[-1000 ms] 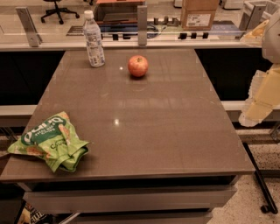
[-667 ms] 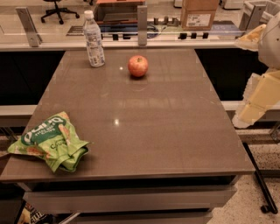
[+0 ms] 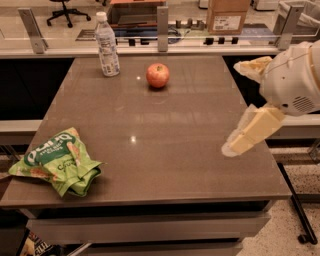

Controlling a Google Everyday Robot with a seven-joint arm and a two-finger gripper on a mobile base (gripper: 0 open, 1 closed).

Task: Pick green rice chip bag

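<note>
The green rice chip bag (image 3: pixel 55 162) is a crumpled lime-green foil bag with a dark green band and white lettering. It lies flat at the front left corner of the brown table (image 3: pixel 175 125). My gripper (image 3: pixel 234 107) hangs over the table's right edge, far to the right of the bag and well above the tabletop. Its two cream fingers (image 3: pixel 252 131) are spread wide apart, with nothing between them.
A red apple (image 3: pixel 157 75) sits at the back middle of the table. A clear water bottle (image 3: pixel 106 45) stands upright at the back left. A rail with glass dividers (image 3: pixel 161 22) runs behind the table, with a cardboard box (image 3: pixel 227 15) beyond it.
My gripper and arm have moved left, from beside the table's right edge to over it. The bag, apple and bottle have not moved.
</note>
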